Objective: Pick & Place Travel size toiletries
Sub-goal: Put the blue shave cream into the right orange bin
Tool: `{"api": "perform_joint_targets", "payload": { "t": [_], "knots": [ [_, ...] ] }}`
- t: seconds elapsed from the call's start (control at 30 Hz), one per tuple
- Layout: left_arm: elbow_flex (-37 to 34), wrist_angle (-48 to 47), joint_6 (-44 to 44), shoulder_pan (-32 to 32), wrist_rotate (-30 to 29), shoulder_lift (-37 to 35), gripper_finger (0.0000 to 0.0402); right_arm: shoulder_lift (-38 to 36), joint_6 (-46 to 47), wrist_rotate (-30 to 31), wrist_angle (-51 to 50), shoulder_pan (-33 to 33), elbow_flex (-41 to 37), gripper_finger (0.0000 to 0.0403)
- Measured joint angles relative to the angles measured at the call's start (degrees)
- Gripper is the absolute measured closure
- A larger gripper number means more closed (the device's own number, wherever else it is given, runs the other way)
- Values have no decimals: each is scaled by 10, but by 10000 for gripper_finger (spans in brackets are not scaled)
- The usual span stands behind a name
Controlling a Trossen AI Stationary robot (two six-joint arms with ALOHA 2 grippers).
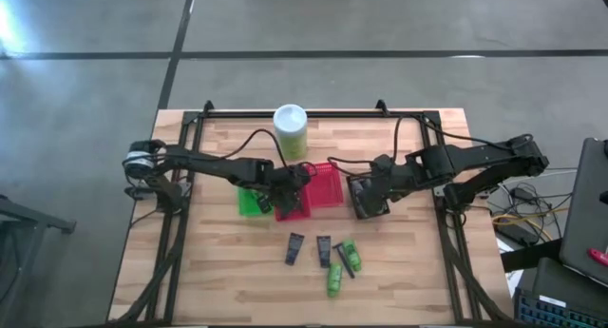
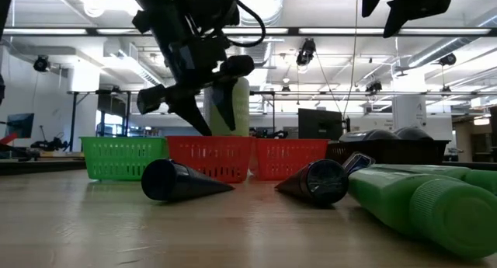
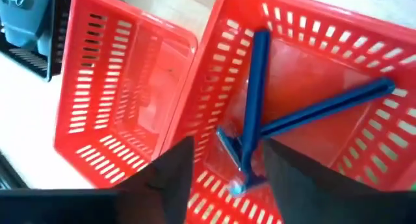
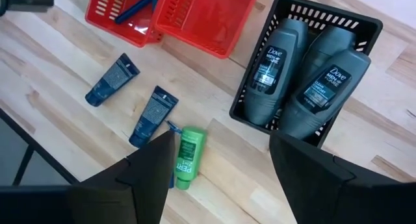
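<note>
In the left wrist view my left gripper (image 3: pixel 227 185) is open just above a red mesh basket (image 3: pixel 364 152). Two blue-handled razors (image 3: pixel 255 100) (image 3: pixel 325 107) lie crossed on the basket's floor, and one razor's head sits between my fingertips; I touch nothing. My right gripper (image 4: pixel 224 178) is open and hovers above the table beside a black basket (image 4: pixel 250 117) that holds dark grey bottles (image 4: pixel 270 68). Two dark flat tubes (image 4: pixel 112 80) (image 4: pixel 153 115), a green tube (image 4: pixel 188 156) and a thin razor (image 4: pixel 172 128) lie flat on the wood. A second green tube (image 1: pixel 334 279) shows in the high view.
A second red basket (image 3: pixel 123 87) stands against the first, and a green basket (image 1: pixel 252 201) sits by the left arm. The tall pale-green canister with white lid (image 1: pixel 291 128) stands behind the baskets. Black rails (image 1: pixel 313 112) frame the table.
</note>
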Motion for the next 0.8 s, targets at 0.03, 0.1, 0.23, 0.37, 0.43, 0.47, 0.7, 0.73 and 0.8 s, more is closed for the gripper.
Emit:
{"api": "perform_joint_targets", "payload": {
  "t": [0.03, 0.1, 0.23, 0.37, 0.43, 0.47, 0.7, 0.73, 0.8],
  "knots": [
    [2, -6, -1, -1, -8, -4, 200, 0, -1, 0, 0, 0, 0, 154],
    [8, -19, -9, -5, -37, -20, 185, 0, -2, 1, -3, 0, 0, 147],
    [15, -41, -47, -24, -83, -66, 173, 0, -4, 1, -9, 0, 0, 134],
    [15, -45, -206, -54, -113, -106, 172, 0, -10, 1, -10, 0, 0, 120],
    [15, -60, -346, -63, -122, -120, 172, 0, -10, 1, -10, 0, 0, 113],
    [17, -75, -430, -65, -120, -127, 172, 0, -10, 1, -10, 0, 0, 110],
    [17, -146, -1007, -77, -31, -150, 182, 0, -8, 10, -10, -2, 0, 86],
    [13, -148, -1051, -83, -25, -150, 184, 0, -8, 14, -10, -2, 0, 83],
    [5, -149, -1119, -96, -22, -149, 187, 0, -14, 16, -10, -4, 0, 77]
  ]
}}
